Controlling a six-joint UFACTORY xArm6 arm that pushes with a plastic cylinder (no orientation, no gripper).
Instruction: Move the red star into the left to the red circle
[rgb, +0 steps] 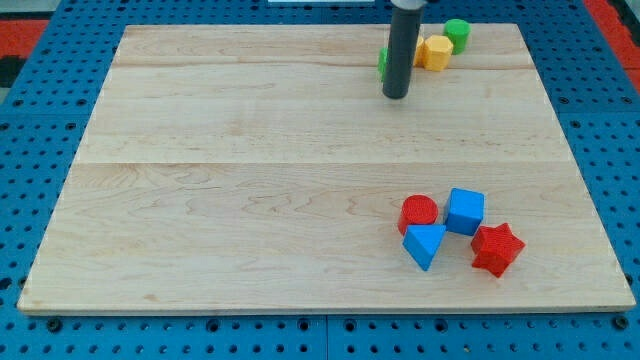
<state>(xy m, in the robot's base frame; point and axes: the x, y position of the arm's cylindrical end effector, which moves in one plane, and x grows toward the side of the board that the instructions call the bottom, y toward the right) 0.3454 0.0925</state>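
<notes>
My tip (396, 96) rests on the wooden board (250, 180) near the view's top, right of centre; it is a plain dark rod end with no jaws, so it grasps nothing and touches no block that I can confirm. Just to the view's left of the rod, and partly hidden behind it, sits a green block (383, 61) whose shape I cannot make out. To the view's right of my tip and slightly higher lies a yellow block (435, 52), roughly hexagonal, and beyond it, near the board's top edge, a green cylinder (457, 32). The other 4 blocks form a cluster well apart from my tip, far below it toward the view's bottom and somewhat to the view's right. The red circle (419, 212) is the nearest of these to my tip. The blue cube (465, 211) sits just beside it on the view's right. The blue triangle (426, 245) lies directly below the red circle, touching or nearly so. The red star (497, 249) is the farthest from my tip, down and right of the blue cube.
</notes>
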